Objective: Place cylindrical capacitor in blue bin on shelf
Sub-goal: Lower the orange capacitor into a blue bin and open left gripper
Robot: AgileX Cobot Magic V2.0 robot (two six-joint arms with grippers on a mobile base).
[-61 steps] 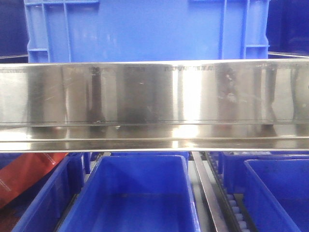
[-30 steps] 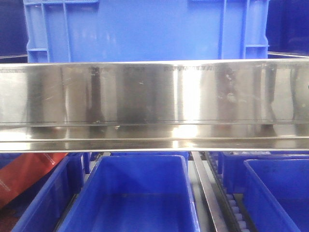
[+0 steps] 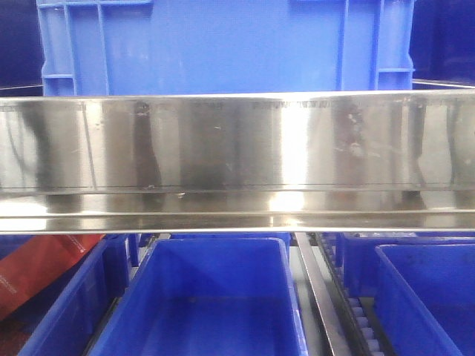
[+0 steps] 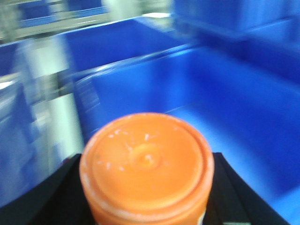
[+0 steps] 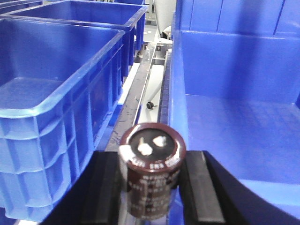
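my right gripper (image 5: pixel 152 187) is clamped on the dark brown cylindrical capacitor (image 5: pixel 152 147). my black fingers (image 5: pixel 105 187) press against both of its sides. it stands upright between them, its flat end with two silvery terminals facing the wrist camera and white print running round its sleeve. it is in my grip, not lying in any bin.

left of these fingers sits a pale-rimmed blue plastic bin (image 5: pixel 56 98). right of them is a deeper blue plastic bin with a bare floor (image 5: pixel 234 61). ahead of the fingertips, between the two bins, a grey metal rail (image 5: pixel 140 89) runs away from me.

my left gripper (image 4: pixel 146 197) is closed around an orange round-topped cylinder (image 4: pixel 146 161), with black fingers (image 4: pixel 63 187) touching it on either side. this view is blurred. beyond the fingertips i can make out only an open blue bin (image 4: pixel 211 93).

the front view shows neither of my grippers. the shiny stainless-steel shelf (image 3: pixel 237 156) crosses it with a wide reflective rail. a large blue crate (image 3: pixel 223 44) rests on the tier above the rail, an open blue bin on the lower tier (image 3: pixel 282 297) sits under it, and a red object (image 3: pixel 44 267) lies at the far left.
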